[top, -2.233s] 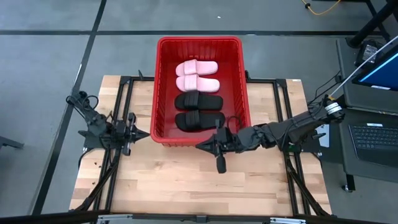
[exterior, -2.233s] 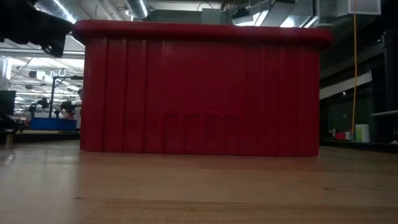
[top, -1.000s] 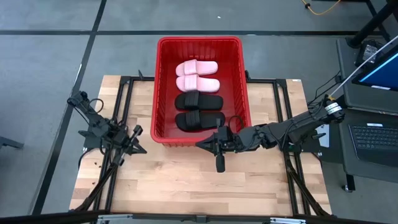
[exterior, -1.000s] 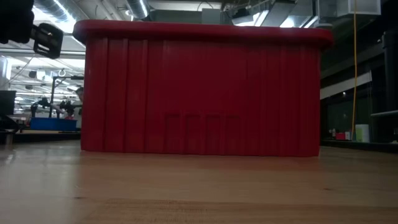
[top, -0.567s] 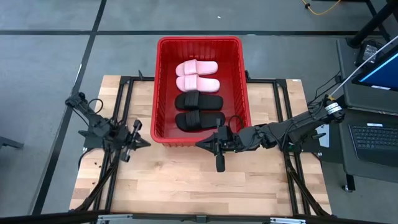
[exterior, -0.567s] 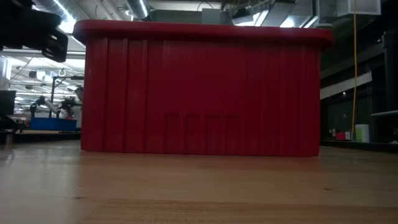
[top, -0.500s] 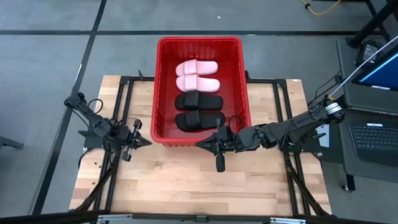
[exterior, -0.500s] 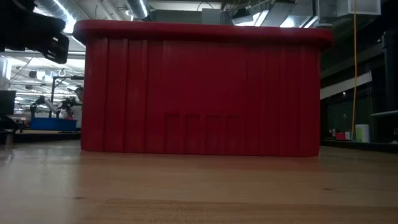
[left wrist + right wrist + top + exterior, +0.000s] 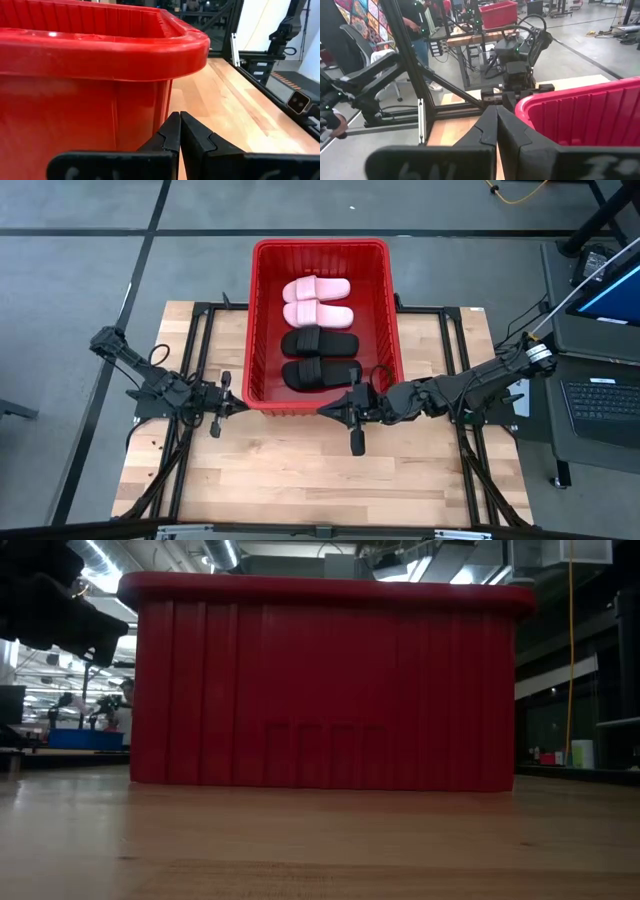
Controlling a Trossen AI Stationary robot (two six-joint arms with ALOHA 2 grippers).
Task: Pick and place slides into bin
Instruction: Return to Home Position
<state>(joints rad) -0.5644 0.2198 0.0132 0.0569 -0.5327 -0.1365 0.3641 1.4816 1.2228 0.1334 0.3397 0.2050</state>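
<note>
Nearest, above the table (image 9: pixel 300 480), pinched shut and empty at both the left jaws, just off the near left corner of the bin (image 9: pixel 253 330), and the right jaws, at the middle of its near wall. Farther in, holds the black slides (image 9: pixel 320 358), then the pink slides (image 9: pixel 317 300), long axes crosswise, closest to the right jaws. Probably nothing left to pick, only backing away.

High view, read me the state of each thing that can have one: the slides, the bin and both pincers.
bin, upright on the table, holding all four slides.
pink slides, both in the bin's far half, side by side, straps up.
black slides, both in the bin's near half, side by side, straps up.
left pincer, shut, empty, by the bin's near left corner.
right pincer, shut, empty, just outside the bin's near wall.
</note>
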